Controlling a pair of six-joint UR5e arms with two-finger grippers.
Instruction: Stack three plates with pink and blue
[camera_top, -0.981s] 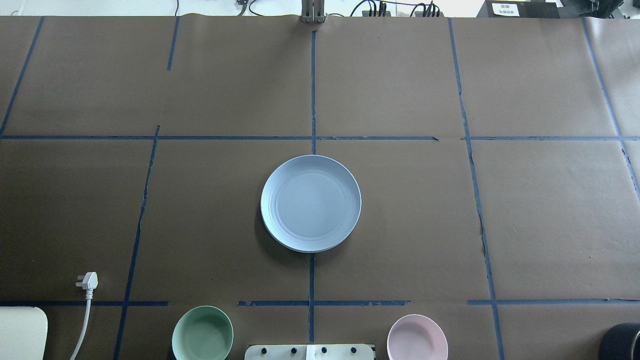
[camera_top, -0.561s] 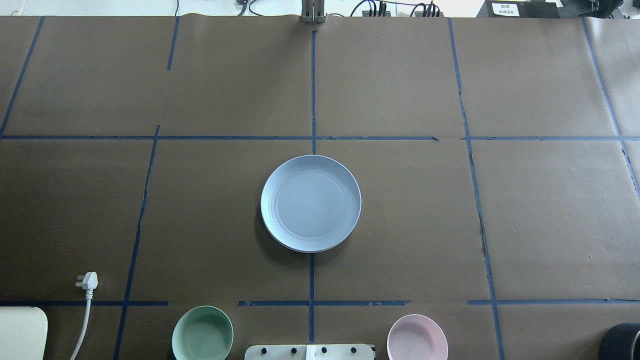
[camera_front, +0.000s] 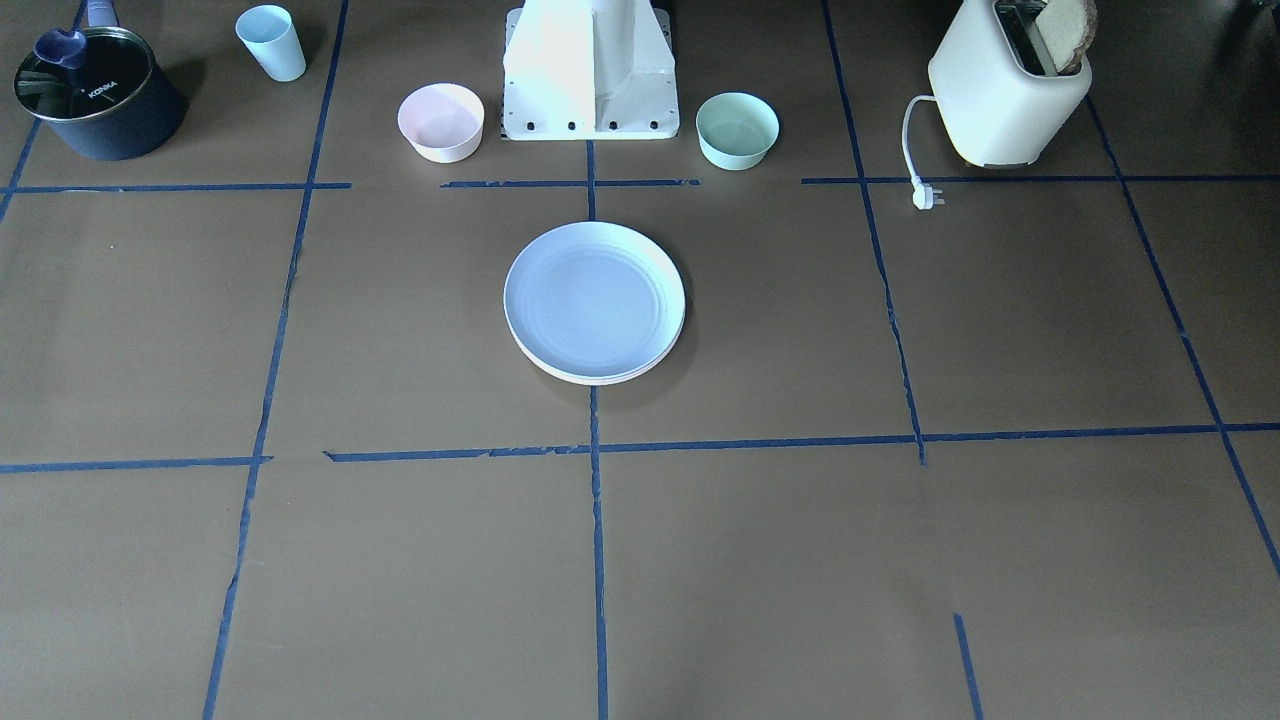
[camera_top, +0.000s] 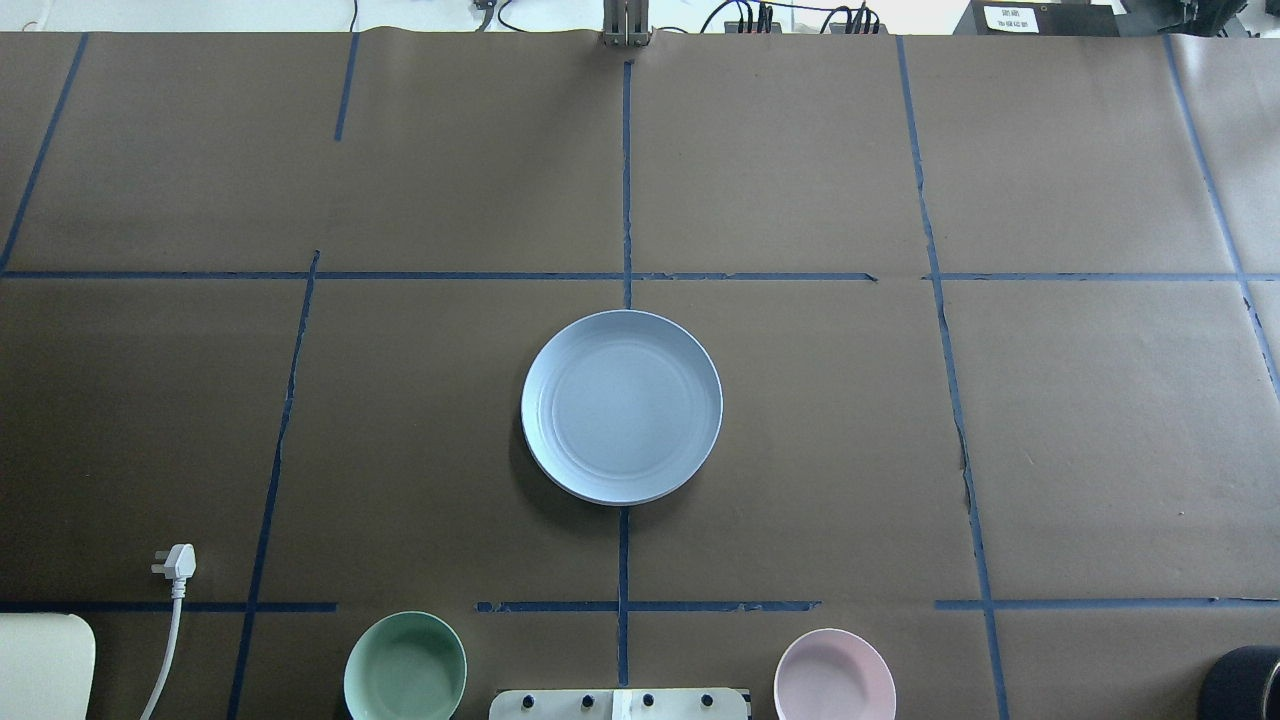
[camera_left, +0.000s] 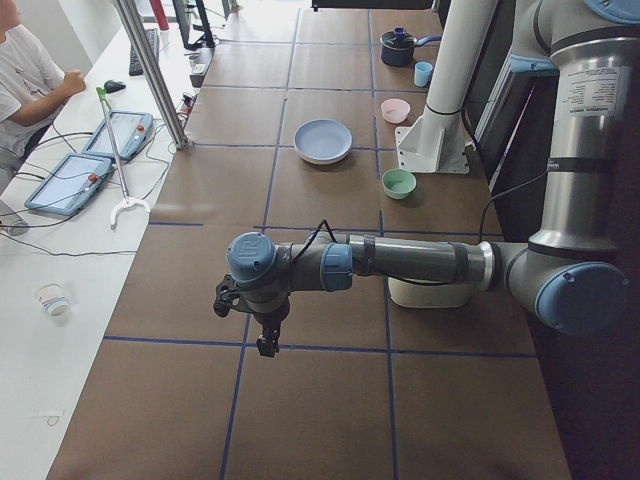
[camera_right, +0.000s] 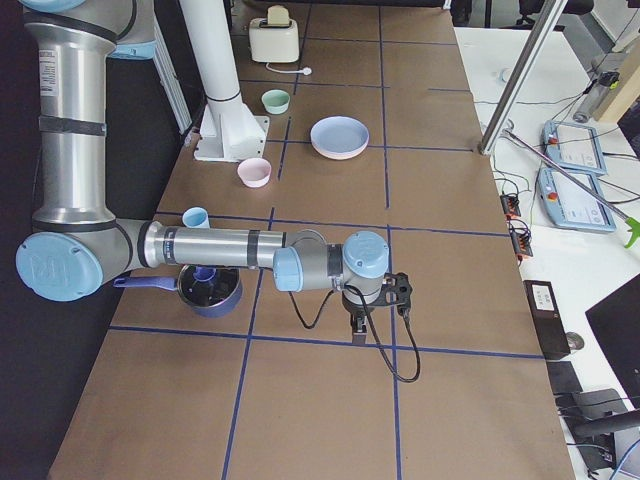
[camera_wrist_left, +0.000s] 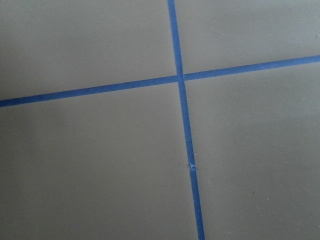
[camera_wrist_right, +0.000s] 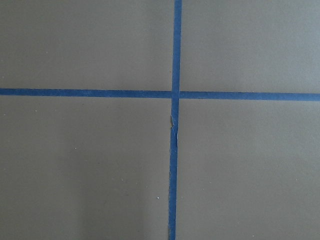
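Observation:
The light blue plate (camera_top: 621, 405) lies on top of a stack at the table's centre, and also shows in the front view (camera_front: 590, 298). A cream rim (camera_front: 603, 380) of a lower plate shows under it. The pink plate is hidden. My left gripper (camera_left: 265, 345) hangs over the table's left end, far from the stack. My right gripper (camera_right: 358, 328) hangs over the right end. Both show only in the side views, so I cannot tell whether they are open or shut. Both wrist views show only brown paper and blue tape.
A small pink bowl (camera_top: 834, 675) and a mint-green bowl (camera_top: 405, 668) flank the robot base (camera_front: 590, 70). A toaster (camera_front: 1008, 90) with its plug (camera_top: 177, 562), a dark pot (camera_front: 97, 93) and a blue cup (camera_front: 271, 42) stand along the near edge.

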